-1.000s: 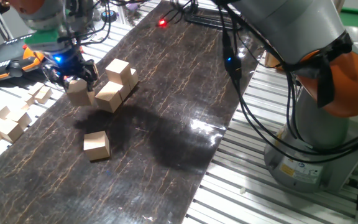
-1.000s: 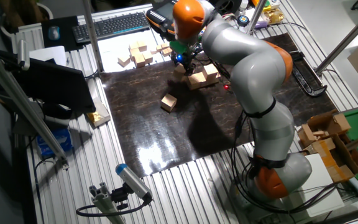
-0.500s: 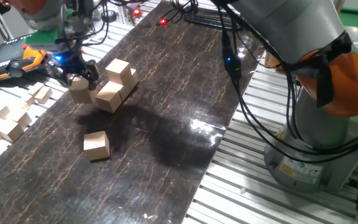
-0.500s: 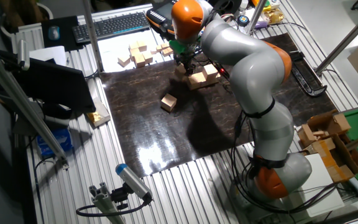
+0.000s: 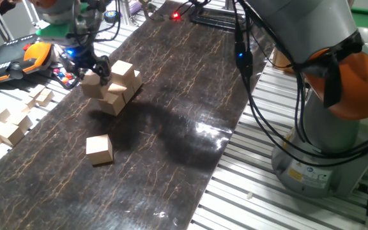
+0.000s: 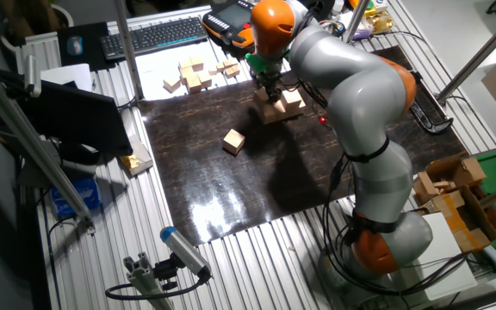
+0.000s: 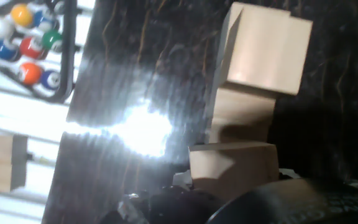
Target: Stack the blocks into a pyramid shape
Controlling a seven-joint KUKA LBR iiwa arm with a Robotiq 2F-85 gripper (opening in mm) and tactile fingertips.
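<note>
Tool (image 5: 89, 69) is clamped on one tan block (image 5: 92, 85), held up off the counter (image 5: 171, 128) right against the left side of the block cluster. In the other fixed view the tool (image 6: 270, 89) sits directly over the same cluster (image 6: 281, 107), held block mostly hidden by the arm.

Cluster on the dark mat: front block (image 5: 113, 99) on the surface, one raised block (image 5: 121, 69) on top, at least one more behind, partly hidden. Cannot tell the exact count in the cluster. Held block is touching or just beside the front block; contact not clear.

Hand view: held block (image 7: 234, 169) fills the bottom centre, fingers out of focus below it. Above it in the picture is a second block (image 7: 241, 115), then a third (image 7: 266, 50) with its pale top face lit. Strong glare on the mat to the left.

Single loose block (image 5: 99, 149) lies alone on the mat, well apart from the cluster, nearer the camera; also seen in the other fixed view (image 6: 233, 141).

Pile of smaller pale wood pieces (image 5: 8, 124) lies off the mat on the left. Coloured balls (image 7: 23, 43) in a rack show in the top left corner of the hand view. Keyboard (image 6: 155, 36) at the far edge in the other fixed view.
</note>
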